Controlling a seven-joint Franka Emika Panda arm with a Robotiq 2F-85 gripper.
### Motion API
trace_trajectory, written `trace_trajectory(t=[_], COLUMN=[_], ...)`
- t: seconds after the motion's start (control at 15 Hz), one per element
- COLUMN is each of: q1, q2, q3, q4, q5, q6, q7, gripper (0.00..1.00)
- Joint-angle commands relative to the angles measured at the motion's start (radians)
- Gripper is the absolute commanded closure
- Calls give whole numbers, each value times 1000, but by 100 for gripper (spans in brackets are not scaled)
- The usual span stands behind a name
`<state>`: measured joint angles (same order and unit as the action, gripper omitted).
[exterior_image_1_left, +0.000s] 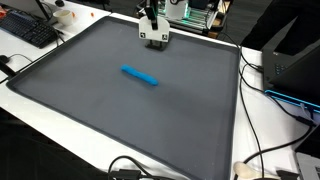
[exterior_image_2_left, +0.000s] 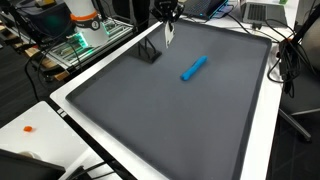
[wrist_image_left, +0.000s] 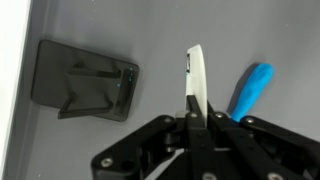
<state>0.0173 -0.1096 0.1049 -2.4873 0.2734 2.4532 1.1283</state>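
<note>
One gripper (wrist_image_left: 197, 118), jaws clenched on a flat white plate (wrist_image_left: 198, 75). In the wrist view the plate juts out past the fingertips, its tip pointing away from the wrist.

Position: in an exterior view the plate (exterior_image_2_left: 168, 36) hangs below the gripper over the far part of the grey mat (exterior_image_2_left: 180, 120), not far from the mat's far edge. Its tip does not touch the mat.

Neighbours:
- Black stand (wrist_image_left: 85, 80) rests on the mat to one side of the plate, near it but apart from it. In an exterior view the stand (exterior_image_2_left: 149, 52) sits just beside the gripper.
- Blue dough roll (wrist_image_left: 250, 90) lies on the other side, tilted and clear of the plate. In both exterior views it lies flat near the mat's middle (exterior_image_1_left: 140, 75), well away from every edge.

Edges: the mat is ringed by the white table rim (exterior_image_2_left: 262, 130). A keyboard (exterior_image_1_left: 30, 30) lies off the mat past one far corner, and cables (exterior_image_1_left: 270, 150) trail off the mat along one side.

Open room: the near half of the mat is a broad bare stretch, and all three items sit in the far half.
</note>
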Motion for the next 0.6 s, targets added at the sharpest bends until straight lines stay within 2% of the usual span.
trace_trajectory(t=[0.0, 0.27, 0.53], q1=[28, 59, 86], q2=[80, 166, 235], q3=[5, 11, 8], q4=[163, 316, 404], q5=[-54, -98, -184], q6=[-154, -272, -313], q7=[-41, -155, -231], gripper=[99, 99, 99])
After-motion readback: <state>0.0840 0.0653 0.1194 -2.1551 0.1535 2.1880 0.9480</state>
